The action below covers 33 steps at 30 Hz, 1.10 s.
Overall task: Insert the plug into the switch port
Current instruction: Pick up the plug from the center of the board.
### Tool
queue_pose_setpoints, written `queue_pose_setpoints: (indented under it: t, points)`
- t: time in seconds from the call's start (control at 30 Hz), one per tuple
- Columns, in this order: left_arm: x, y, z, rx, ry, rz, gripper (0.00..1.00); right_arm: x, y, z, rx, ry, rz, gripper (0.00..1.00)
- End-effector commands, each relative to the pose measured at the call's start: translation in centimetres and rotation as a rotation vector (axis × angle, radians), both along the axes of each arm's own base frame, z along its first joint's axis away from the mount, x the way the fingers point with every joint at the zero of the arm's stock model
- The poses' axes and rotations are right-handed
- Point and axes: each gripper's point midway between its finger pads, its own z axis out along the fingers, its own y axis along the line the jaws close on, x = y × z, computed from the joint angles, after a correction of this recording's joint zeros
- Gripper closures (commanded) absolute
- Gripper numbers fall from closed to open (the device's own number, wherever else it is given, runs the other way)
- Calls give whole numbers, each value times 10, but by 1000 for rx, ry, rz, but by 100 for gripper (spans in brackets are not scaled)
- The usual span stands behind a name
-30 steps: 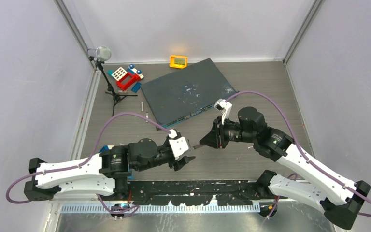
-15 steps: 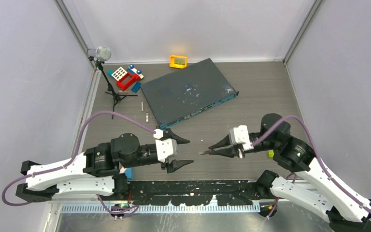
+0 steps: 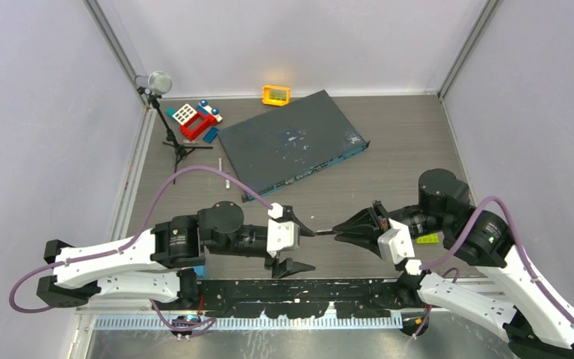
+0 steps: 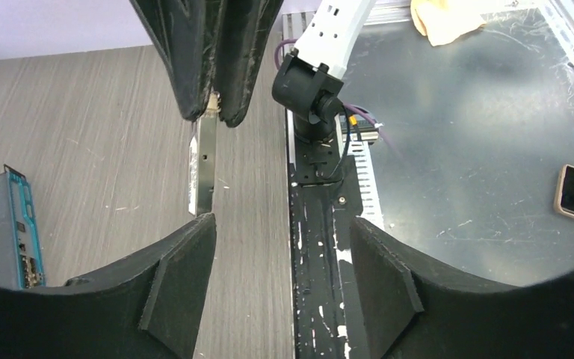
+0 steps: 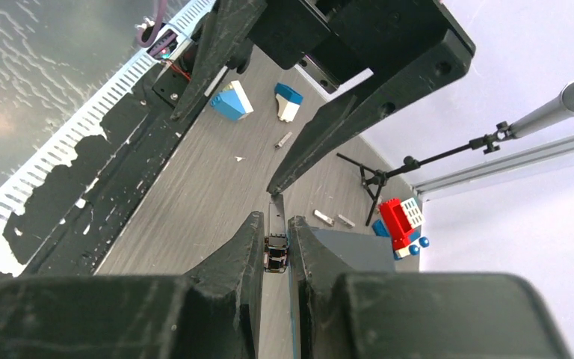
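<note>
My right gripper [image 3: 341, 229] is shut on the plug [image 3: 323, 232], a thin metal module that sticks out to the left, high over the table. In the right wrist view the plug [image 5: 275, 250] sits pinched between the fingers [image 5: 243, 254]. My left gripper [image 3: 303, 247] stands open facing it, and the plug's free end [image 4: 203, 164] reaches the tip of one left finger [image 4: 183, 277]. The switch [image 3: 288, 142] is a flat dark-grey box farther back. Its teal front face [image 3: 306, 170] with the row of ports faces the arms, well apart from the plug.
An orange-yellow box [image 3: 276, 94], toy bricks [image 3: 198, 120] and a microphone stand [image 3: 170, 131] stand at the back left. Small metal pieces [image 3: 228, 179] lie left of the switch. A blue block [image 3: 199, 268] and the black rail [image 3: 306, 288] are at the near edge.
The right gripper has drawn back from the switch toward the near edge, still holding the plug. The left gripper has come right, so one finger now meets the plug's end.
</note>
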Motion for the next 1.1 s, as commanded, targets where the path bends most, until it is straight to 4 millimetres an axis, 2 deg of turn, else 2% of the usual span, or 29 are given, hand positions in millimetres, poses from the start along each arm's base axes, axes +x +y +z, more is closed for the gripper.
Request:
queue_pose_setpoints:
  t: [0.0, 0.13, 0.23, 0.5, 0.77, 0.9, 1.07]
  points:
    - [-4, -1, 42, -138, 16, -4, 31, -12, -5, 15, 16, -109, 75, 99]
    - [1, 2, 54, -186, 22, 32, 29, -16, -8, 9, -19, -96, 96, 100]
    - [5, 3, 56, -199, 27, 58, 26, -22, -9, 7, -25, -81, 128, 100]
    - [-10, -16, 51, -165, 59, -41, 27, -37, -5, 16, 17, -77, 233, 100]
    - [-12, -27, 52, -194, 117, -44, 26, -47, -8, 21, 44, -77, 285, 99]
    - [-20, -33, 54, -205, 140, -96, 32, -48, -8, 21, 45, -80, 287, 100]
    - [-28, -38, 49, -186, 166, -138, 50, -49, -9, 21, 48, -85, 289, 100]
